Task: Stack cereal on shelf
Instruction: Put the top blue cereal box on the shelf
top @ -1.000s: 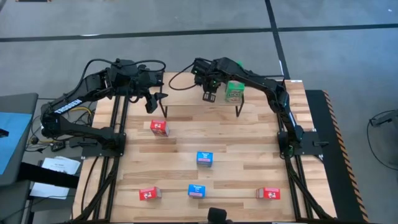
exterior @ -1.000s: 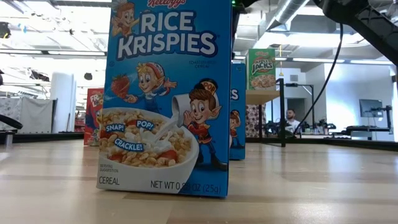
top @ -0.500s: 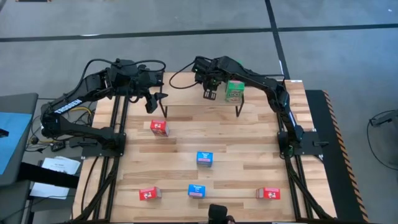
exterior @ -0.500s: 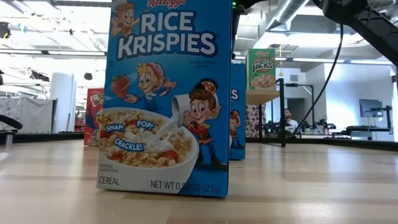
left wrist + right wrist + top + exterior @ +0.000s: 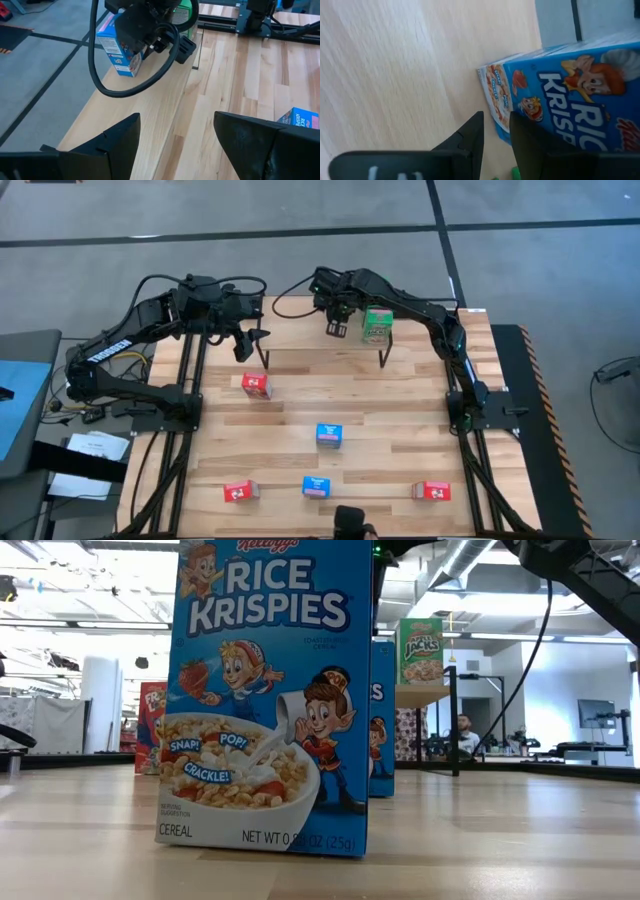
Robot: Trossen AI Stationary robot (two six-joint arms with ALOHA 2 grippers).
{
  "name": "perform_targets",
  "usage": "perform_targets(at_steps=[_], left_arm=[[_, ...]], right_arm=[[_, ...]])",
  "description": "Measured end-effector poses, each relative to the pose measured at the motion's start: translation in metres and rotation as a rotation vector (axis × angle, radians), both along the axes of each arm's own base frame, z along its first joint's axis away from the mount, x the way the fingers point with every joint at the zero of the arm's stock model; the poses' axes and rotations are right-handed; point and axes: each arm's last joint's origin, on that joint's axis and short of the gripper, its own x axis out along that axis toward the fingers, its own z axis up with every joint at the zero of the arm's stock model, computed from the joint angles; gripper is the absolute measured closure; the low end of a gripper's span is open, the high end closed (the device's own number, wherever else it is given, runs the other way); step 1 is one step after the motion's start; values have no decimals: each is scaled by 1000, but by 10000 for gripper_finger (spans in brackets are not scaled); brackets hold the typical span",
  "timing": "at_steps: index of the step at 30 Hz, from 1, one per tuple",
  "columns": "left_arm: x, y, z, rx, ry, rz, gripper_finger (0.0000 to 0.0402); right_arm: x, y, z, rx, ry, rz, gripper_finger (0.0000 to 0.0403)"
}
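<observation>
Overhead and wrist views of the cereal-stacking bench. The shelf stands at the far edge of the bench, about midway along it. On its top, a green box stands at the right end and a blue box near the far edge, close to the middle. The right gripper hangs over the shelf at the blue box, its jaws closed on it; in its own wrist view the fingertips sit right at the box's edge. The left gripper waits near the far left corner, off the shelf's left end, jaws spread and empty.

Still on the bench: a red box just in front of the shelf's left leg, a blue box at the centre, and along the near edge a red box, a blue box and a red box.

Hazards, as judged: the right fingers grip the shelved blue box, so a sideways or careless lift could nudge it off the far edge, or tip it into the green box. The right arm's looping cable hangs low and could snag a box. If both arms work the shelf together, they could collide.
</observation>
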Motion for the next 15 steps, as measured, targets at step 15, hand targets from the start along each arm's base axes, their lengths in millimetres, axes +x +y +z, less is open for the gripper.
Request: perform_targets(at_steps=[15], left_arm=[[0, 0, 0, 0, 0, 1, 159]], right_arm=[[2, 1, 1, -3, -13, -2, 286]])
